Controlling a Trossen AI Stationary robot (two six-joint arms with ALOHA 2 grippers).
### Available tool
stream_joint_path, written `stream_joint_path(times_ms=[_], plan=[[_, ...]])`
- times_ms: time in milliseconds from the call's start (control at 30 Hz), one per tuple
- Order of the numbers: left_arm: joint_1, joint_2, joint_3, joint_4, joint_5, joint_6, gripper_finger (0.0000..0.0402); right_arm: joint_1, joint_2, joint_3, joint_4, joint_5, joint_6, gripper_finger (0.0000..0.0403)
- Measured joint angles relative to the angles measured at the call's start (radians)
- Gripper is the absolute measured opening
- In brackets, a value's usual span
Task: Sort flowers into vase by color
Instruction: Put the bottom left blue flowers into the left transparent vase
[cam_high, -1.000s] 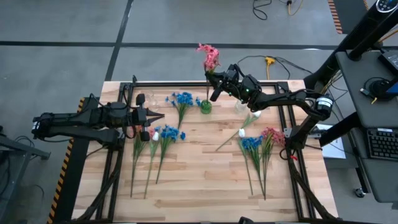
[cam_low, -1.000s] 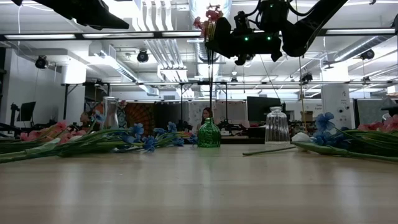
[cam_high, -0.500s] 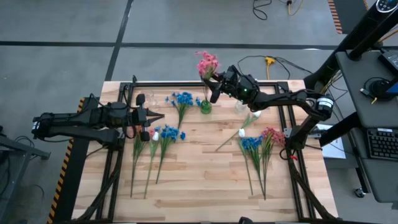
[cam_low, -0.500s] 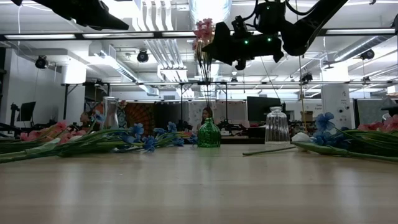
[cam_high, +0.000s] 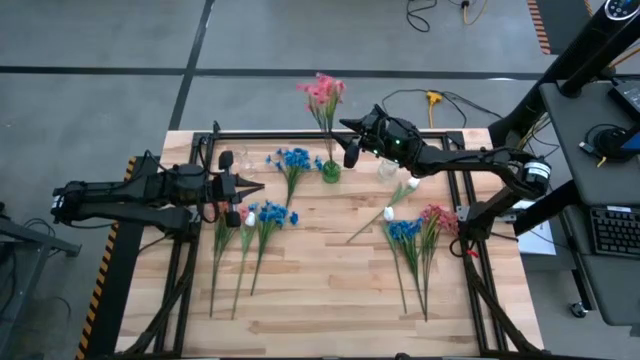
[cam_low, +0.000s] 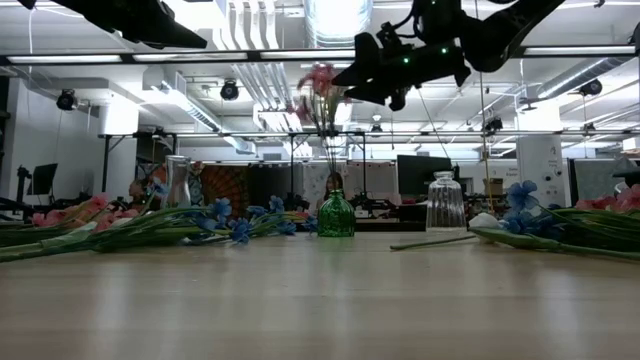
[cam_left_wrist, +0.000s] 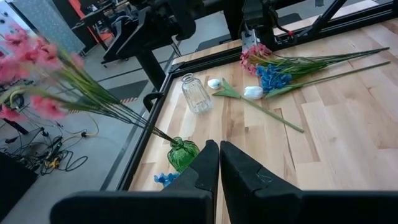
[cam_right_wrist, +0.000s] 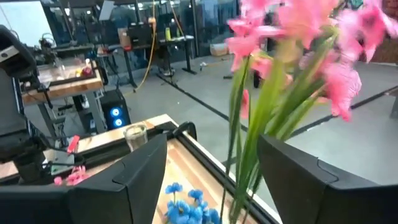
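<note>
A bunch of pink flowers (cam_high: 322, 92) stands in the small green vase (cam_high: 330, 170) at the table's far edge, stem ends inside it. The heads lean toward the table's left. My right gripper (cam_high: 351, 140) hovers open just right of the stems, high above the vase (cam_low: 336, 215). In the right wrist view the stems (cam_right_wrist: 249, 130) pass between its two spread fingers; no grip shows. My left gripper (cam_high: 252, 186) is shut on nothing and waits at the table's left. Blue flowers (cam_high: 292, 160), pink flowers (cam_high: 438, 218) and white buds (cam_high: 390, 212) lie flat on the table.
A clear glass vase (cam_high: 388, 170) stands right of the green one, under my right arm. Another clear vase (cam_high: 242, 164) stands at the far left. A mixed bunch (cam_high: 255, 215) lies at the left and a blue and pink bunch (cam_high: 412, 238) at the right.
My right gripper has opened and let go of the pink flowers' stems. It has sunk a little. The bunch stays in the green vase, and its heads have tipped toward the table's left.
</note>
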Motion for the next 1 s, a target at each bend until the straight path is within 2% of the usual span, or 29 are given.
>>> stream_joint_path(times_ms=[267,633,900,1000], plan=[[0.000,0.000,-0.001,0.001,0.000,0.000,0.0000,0.000,-0.038,0.000,-0.117,0.001,0.032,0.0253],[0.000,0.007,-0.004,0.015,0.001,-0.026,0.0000,0.036,-0.136,0.000,-0.418,-0.005,0.155,0.0254],[0.000,0.086,-0.003,0.034,0.001,-0.235,0.0000,0.128,-0.184,0.000,-0.612,-0.005,0.209,0.0252],[0.000,0.122,0.003,0.014,0.002,-0.413,0.0000,0.155,-0.186,0.000,-0.659,-0.005,0.210,0.0248]])
